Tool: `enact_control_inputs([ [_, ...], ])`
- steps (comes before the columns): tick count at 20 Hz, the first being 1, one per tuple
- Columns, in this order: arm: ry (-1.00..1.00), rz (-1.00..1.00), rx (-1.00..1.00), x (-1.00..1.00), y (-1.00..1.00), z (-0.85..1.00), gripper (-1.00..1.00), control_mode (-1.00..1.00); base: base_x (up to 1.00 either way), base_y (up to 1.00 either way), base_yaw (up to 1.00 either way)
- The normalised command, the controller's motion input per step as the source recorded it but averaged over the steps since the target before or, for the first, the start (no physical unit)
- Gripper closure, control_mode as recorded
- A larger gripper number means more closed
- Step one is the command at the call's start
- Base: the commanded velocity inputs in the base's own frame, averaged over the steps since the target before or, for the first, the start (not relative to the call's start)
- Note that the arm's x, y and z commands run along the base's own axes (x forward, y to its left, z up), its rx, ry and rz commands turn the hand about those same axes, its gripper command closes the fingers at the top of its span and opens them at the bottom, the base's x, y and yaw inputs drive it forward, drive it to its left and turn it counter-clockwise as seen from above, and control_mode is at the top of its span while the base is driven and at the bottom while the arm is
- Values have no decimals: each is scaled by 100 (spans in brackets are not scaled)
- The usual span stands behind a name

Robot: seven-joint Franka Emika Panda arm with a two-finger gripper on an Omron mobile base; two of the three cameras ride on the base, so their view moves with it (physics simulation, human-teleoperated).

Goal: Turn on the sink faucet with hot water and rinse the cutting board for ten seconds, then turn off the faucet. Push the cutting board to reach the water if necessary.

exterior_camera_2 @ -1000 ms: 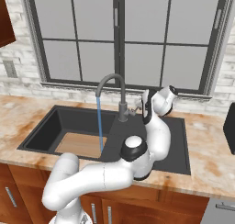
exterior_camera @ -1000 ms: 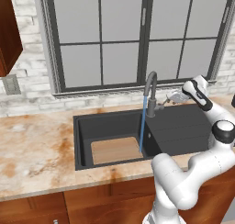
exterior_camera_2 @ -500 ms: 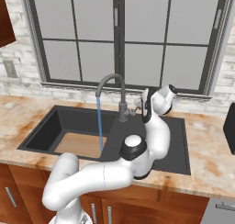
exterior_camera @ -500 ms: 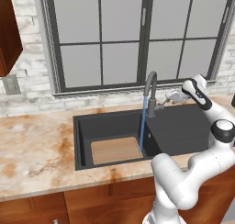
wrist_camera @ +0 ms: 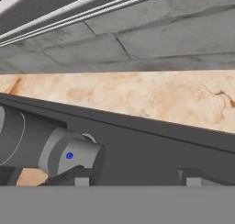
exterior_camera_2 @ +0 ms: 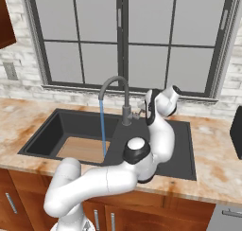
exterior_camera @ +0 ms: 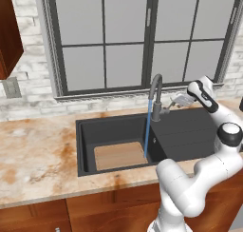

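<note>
1. Cutting board [exterior_camera: 119,155] is lying flat on the bottom of the sink [exterior_camera: 199,137] basin, toward its front right, and the water [exterior_camera: 147,129] is running down in a blue stream, landing at the board's right edge.
2. Sink faucet [exterior_camera: 156,99] is on, then; rinsing looks under way, though barely catching the board.
3. Claw [exterior_camera: 176,101] is hovering by the lever handle [wrist_camera: 69,157]; fingertips are standing apart, one just beside the handle's end, gripping nothing as far as I can judge.
4. Left to do: perhaps nudging the board under the stream, finishing the rinse, shutting off the flow.
</note>
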Motion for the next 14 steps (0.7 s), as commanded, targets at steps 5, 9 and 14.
enact_control_inputs([
  [5,1,0,-2,0,52,-29,-100,-100,0,0,0],
  [9,1,0,-2,0,50,-28,-100,-100,0,0,0],
  [14,0,0,-1,0,45,-31,-100,-100,0,0,0],
])
